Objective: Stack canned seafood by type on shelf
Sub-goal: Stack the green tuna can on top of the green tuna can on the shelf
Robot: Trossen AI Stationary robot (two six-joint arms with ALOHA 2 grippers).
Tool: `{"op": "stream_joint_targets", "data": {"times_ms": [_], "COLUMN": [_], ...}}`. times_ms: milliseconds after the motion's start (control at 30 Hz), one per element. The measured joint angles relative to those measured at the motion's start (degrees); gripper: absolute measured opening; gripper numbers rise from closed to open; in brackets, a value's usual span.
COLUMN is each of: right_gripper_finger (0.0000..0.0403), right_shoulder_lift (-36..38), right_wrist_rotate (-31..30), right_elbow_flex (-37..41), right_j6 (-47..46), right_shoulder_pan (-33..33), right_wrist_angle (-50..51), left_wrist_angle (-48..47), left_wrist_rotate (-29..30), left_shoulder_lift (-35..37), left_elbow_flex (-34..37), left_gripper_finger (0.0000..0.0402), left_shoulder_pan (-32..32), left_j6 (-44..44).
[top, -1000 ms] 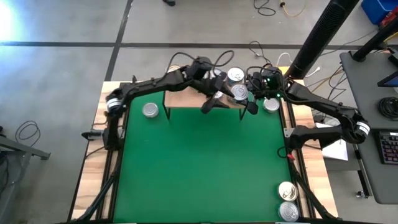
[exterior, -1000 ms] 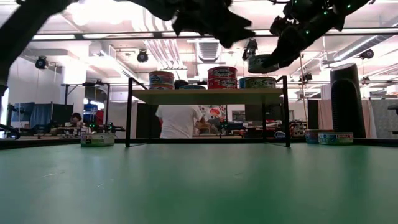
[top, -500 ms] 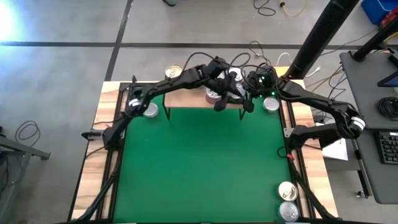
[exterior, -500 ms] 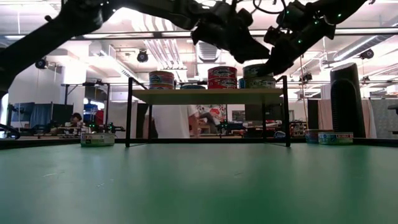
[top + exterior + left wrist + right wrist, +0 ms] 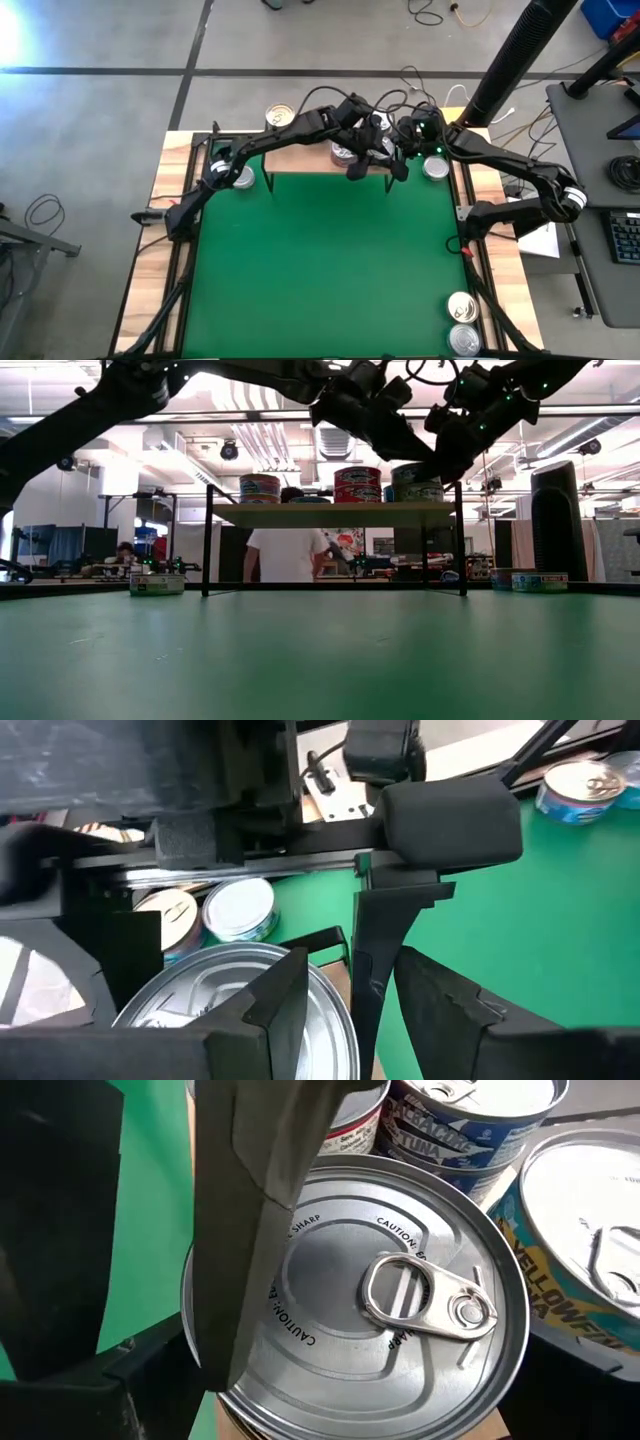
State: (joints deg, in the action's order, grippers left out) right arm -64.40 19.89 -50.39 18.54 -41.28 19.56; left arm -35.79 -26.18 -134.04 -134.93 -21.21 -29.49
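A: Where's the shelf?
B: Far end of the green mat, light-wood top on thin black legs. Low view shows it straight on, cans along the top.

A: Cans on it?
B: Low view: one toward the left end, a red-label stack mid-board, a teal-label stack at the right end.

A: Right gripper?
B: Over the shelf's right end. Its wrist cam looks down on a silver pull-tab can top, one dark finger laid along the can's side. Jaws spread wide around that can; can sits on the stack below. Grip or just straddling, can't tell.

A: Left gripper?
B: Also over the shelf, just beside the right one, nr the front edge. Wrist cam: fingers part-closed, a silver can top right by one finger. No can visibly between them. Clamped or not, can't tell.

A: Loose cans?
B: One on the mat by the shelf's left leg, two off the right end, two at the near right corner.

A: Bkgd?
B: A person in a white shirt beyond the table, seen under the shelf.
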Motion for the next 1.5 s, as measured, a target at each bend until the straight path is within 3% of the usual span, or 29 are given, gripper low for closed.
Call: {"op": "stream_joint_targets", "data": {"times_ms": [267,500,933,1033,1200,1367,1500], "right_gripper_finger": [0.0384,0.0396,0.04,0.04,0.04,0.04,0.04], "right_shoulder_lift": [0.07,0.09,0.04,0.04,0.02,-0.09,-0.09], "right_wrist_rotate": [-1.06,-0.49,0.23,0.19,0.09,2.5,3.06], "right_elbow_flex": [0.0,0.0,0.04,0.04,0.09,0.17,0.2], "right_j6": [-0.1,-0.26,-0.02,-0.24,-0.91,-1.18,-1.14], "right_shoulder_pan": [-0.13,-0.1,0.1,0.15,0.13,0.11,0.13], "right_wrist_angle": [-0.06,0.73,1.08,0.97,0.47,-0.43,-0.76], "left_wrist_angle": [2.19,4.43,4.26,1.85,1.2,1.3,1.42], "left_wrist_rotate": [2.68,4.25,3.74,2.72,-4.67,0.97,1.17], "left_shoulder_lift": [-0.11,1.11,3.88,2.79,2.32,1.44,0.81], "left_elbow_flex": [-0.01,0.03,-0.07,0.09,0.11,0.06,0.08], "left_gripper_finger": [0.0136,0.0127,0.0006,0.0004,0.0001,0.0001,0.0001], "left_shoulder_pan": [-0.11,-0.47,-3.92,-3.66,-3.41,-2.84,-2.83], "left_j6": [3.78,0.17,1.02,1.13,1.8,1.98,2.13]}}
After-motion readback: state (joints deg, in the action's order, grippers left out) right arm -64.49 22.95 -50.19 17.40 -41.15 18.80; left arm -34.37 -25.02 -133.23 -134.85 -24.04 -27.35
